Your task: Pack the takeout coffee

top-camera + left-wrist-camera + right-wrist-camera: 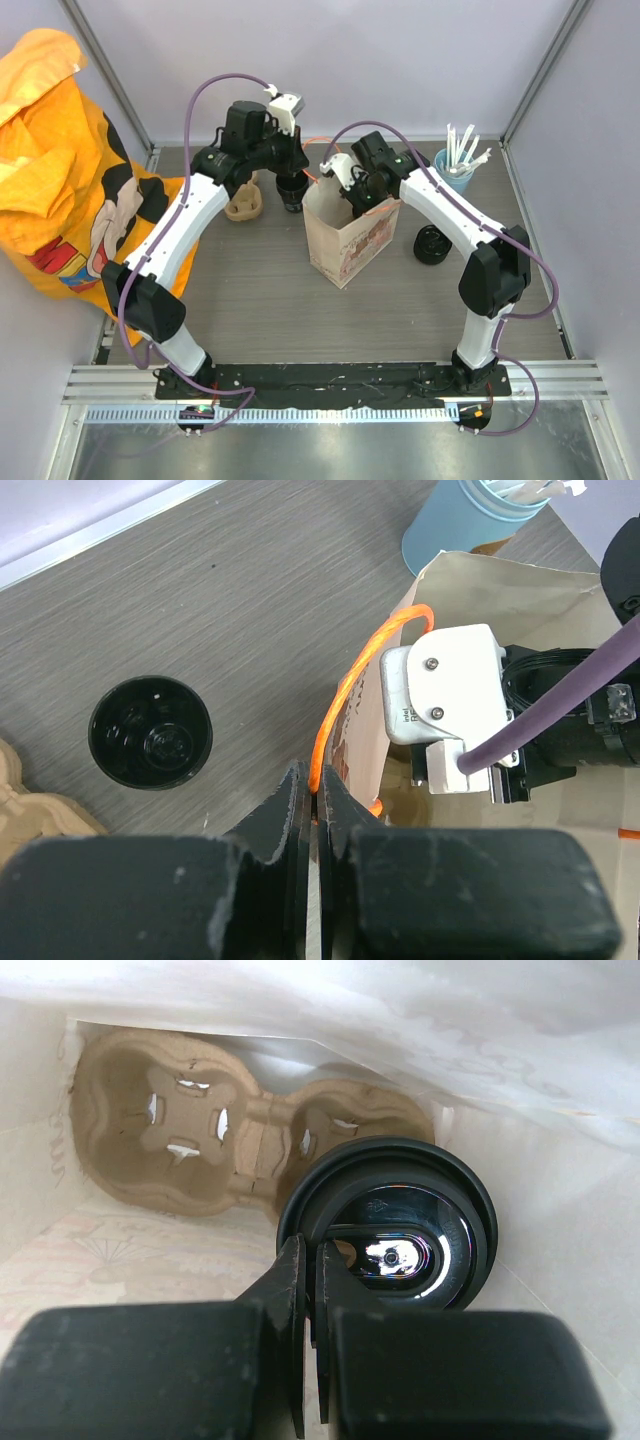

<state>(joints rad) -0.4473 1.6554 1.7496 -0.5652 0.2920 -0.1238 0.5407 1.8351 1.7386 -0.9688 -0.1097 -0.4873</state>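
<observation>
The takeout coffee (392, 1226), a black cup with a glossy black lid, is inside the paper bag (345, 240), at the right-hand hollow of a brown pulp carrier (200, 1125) that lies on the bag's bottom. My right gripper (312, 1257) reaches down into the bag and is shut on the left rim of the cup's lid. My left gripper (315, 788) is shut on the bag's orange handle (340, 705) at the bag's far-left top edge. From above, the right gripper's fingers are hidden in the bag's mouth.
Another black cup (150, 730) stands on the table left of the bag, near a second pulp carrier (245, 205). A third black cup (432, 244) sits right of the bag. The light-blue cup of straws (455, 170) stands at the back right. Orange cloth (70, 170) covers the left side.
</observation>
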